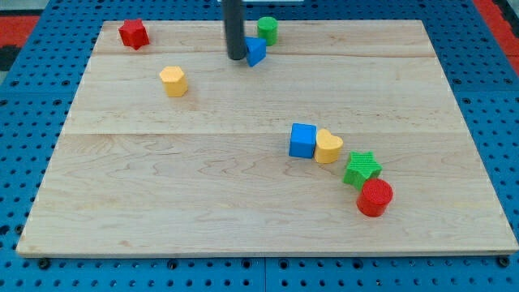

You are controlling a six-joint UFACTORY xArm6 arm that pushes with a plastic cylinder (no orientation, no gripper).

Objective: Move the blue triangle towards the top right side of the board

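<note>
Mid-push: the tip (235,57) touches the blue triangle (256,51) on its left; next needs a rightward shove. No claw here, just the rod.

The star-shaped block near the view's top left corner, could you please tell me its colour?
Red star; the camera view shows it clearly.
</note>
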